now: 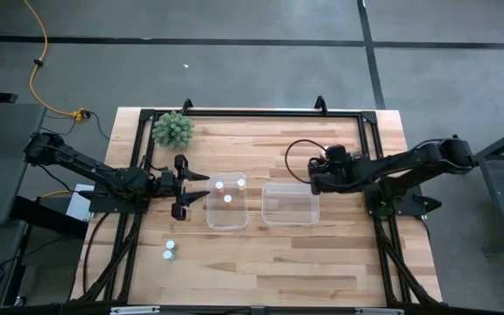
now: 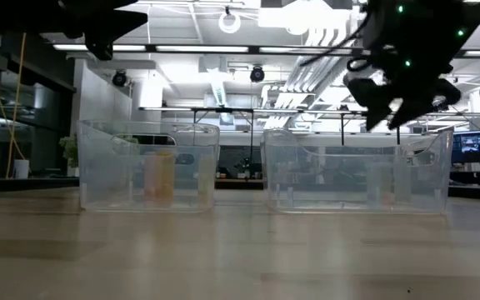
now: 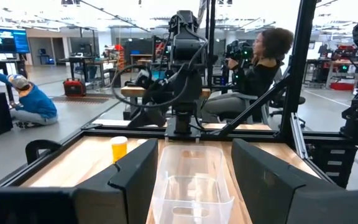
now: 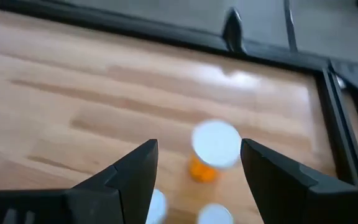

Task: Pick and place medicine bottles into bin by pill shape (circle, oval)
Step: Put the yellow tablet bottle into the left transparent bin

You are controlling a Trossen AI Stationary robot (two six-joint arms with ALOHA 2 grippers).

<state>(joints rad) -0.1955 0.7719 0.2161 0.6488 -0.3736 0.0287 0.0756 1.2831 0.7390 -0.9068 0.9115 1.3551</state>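
The left gripper (image 1: pixel 192 188) hovers just left of the left tub (image 1: pixel 227 200), fingers spread wide and empty. Two bottles (image 1: pixel 169 250) stand on the table nearer the front edge, well apart from it. The left tub holds three bottles, seen as white caps from above.

The right tub (image 1: pixel 290 204) looks empty. Above its far right corner sits the right gripper (image 1: pixel 315 175), jaws open and holding nothing. Its wrist view shows an orange bottle (image 4: pixel 212 149) with a white cap between the fingers but lower, on the wood — two more caps peek beside it.

The step in hand looks like that pick: drop straight down so the fingers straddle the orange body below the cap, keep clear of the neighbours, close gently, then lift before crossing the tub wall.
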